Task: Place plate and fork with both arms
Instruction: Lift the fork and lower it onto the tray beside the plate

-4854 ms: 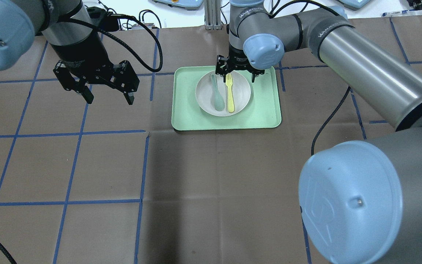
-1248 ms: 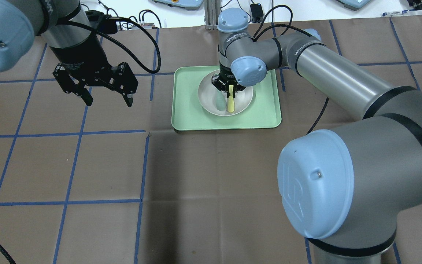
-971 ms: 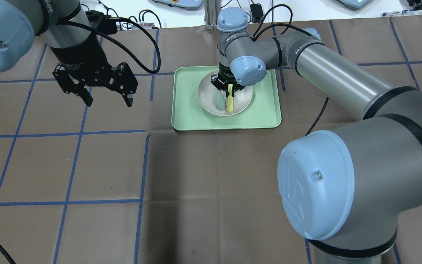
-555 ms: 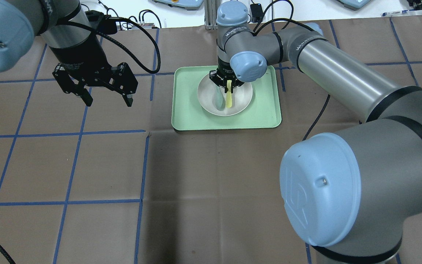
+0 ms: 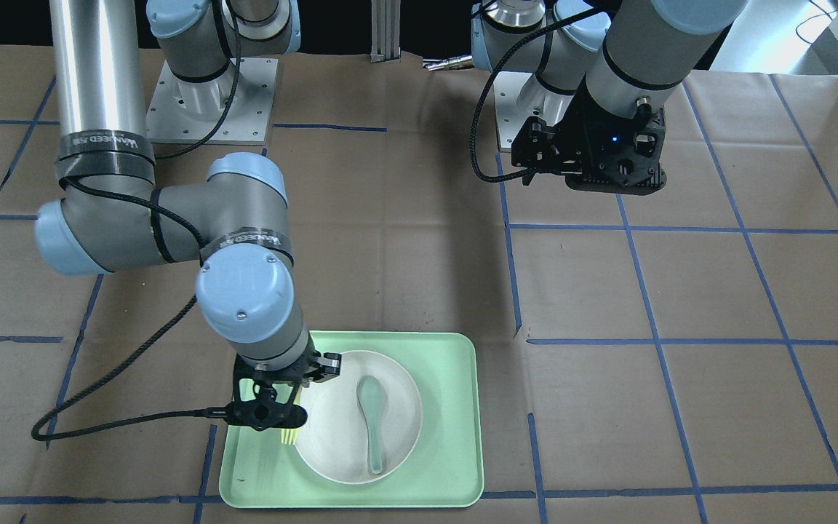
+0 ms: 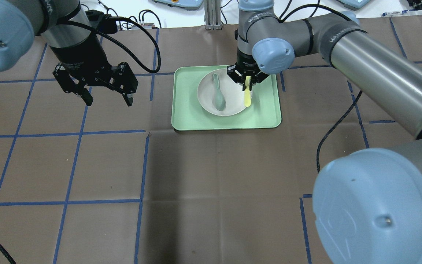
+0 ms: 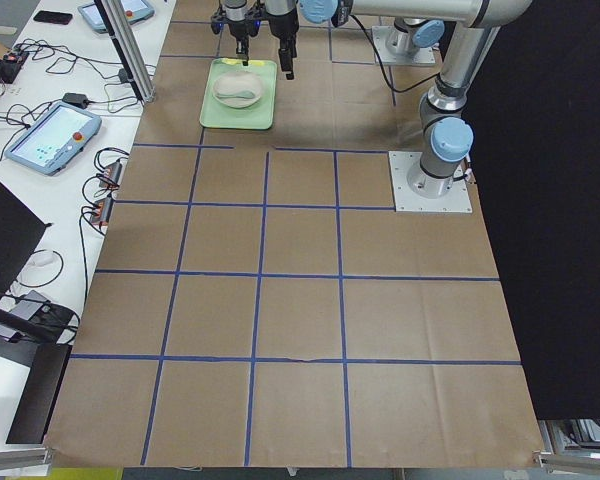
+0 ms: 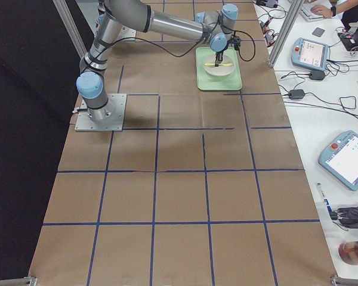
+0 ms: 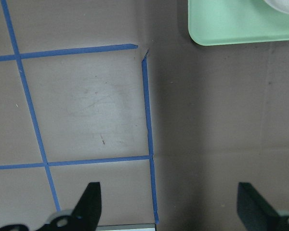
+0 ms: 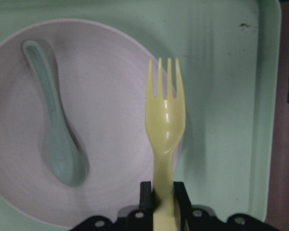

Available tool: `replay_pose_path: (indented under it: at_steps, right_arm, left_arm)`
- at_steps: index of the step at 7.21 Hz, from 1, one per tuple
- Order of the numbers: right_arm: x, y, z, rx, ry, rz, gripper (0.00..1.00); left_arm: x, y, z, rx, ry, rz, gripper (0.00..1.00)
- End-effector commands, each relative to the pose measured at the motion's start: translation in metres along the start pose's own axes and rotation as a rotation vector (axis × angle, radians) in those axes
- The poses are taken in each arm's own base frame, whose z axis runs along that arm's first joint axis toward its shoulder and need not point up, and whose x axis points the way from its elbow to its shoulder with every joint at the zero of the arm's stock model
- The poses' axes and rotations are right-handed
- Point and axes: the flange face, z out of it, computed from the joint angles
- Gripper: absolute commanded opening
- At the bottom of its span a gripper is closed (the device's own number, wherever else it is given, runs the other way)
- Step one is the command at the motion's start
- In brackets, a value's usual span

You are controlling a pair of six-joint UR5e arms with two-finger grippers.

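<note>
We see the right gripper [image 6: 247, 80] at the upper centre of the overhead view, closed on the handle of the fork [image 10: 166, 120]. The fork is slim, glossy pale yellow plastic. In the right wrist view its tines point up the frame, over the plate's [image 10: 111, 96] right-hand rim, where the plate meets the tray [image 10: 221, 72]. It seems lifted clear of both, though we cannot be sure from these angles.

The plate is round, matte off-white and shallow, sitting inside the pale green rectangular tray with rounded corners. A grey-green spoon [image 10: 53, 130] lies in the plate's left half. The front-facing view alone shows the tines hanging below the gripper.

The left gripper [image 6: 108, 99] hovers at the overhead view's upper left, jaws spread wide and holding nothing, well apart from the tray. The brown paper table [image 6: 211, 176] with its blue tape grid spreads wide below it. The left wrist view shows only the tray's corner at upper right.
</note>
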Motion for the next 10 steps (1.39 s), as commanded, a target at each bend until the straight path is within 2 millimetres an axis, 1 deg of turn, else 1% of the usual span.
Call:
replay_pose_path:
  at_steps: [1,2,3,4,5,6,7,8,9,10]
  right_arm:
    - [0.056,0.001,0.009,0.003,-0.008,-0.013,0.01]
    - [0.056,-0.008,0.022,0.052,-0.013,-0.011,0.01]
    - [0.054,-0.019,0.052,0.036,-0.011,0.002,0.01]
    - [0.052,-0.024,0.073,0.032,-0.012,-0.001,0.02]
    - [0.05,-0.025,0.078,0.028,-0.011,-0.001,0.03]
    - [0.05,-0.026,0.075,0.032,-0.01,-0.001,0.15]
    - [0.051,-0.027,0.072,0.039,-0.011,0.0,0.9]
    - [0.051,-0.026,0.07,0.039,-0.018,-0.002,1.0]
    - [0.054,-0.029,0.058,0.058,-0.025,0.002,1.0]
    - [0.055,-0.027,0.025,0.087,-0.029,0.003,1.0]
  left_arm:
    - [-0.001,0.0,0.001,0.0,0.0,-0.002,1.0]
    - [-0.001,-0.001,0.0,0.0,0.0,-0.002,1.0]
    - [-0.001,-0.003,-0.003,0.006,0.001,-0.001,1.0]
    - [-0.001,-0.004,-0.002,0.003,0.001,-0.002,1.0]
    - [0.0,-0.005,-0.002,0.003,0.001,-0.001,1.0]
    - [-0.001,-0.007,-0.001,0.001,0.0,-0.004,1.0]
    - [0.0,-0.007,-0.002,0.003,-0.001,-0.002,1.0]
    - [-0.001,-0.007,-0.002,0.003,0.0,-0.004,1.0]
    - [0.0,-0.007,-0.002,0.003,0.001,-0.002,1.0]
    - [-0.001,-0.007,-0.002,0.003,0.001,-0.004,1.0]
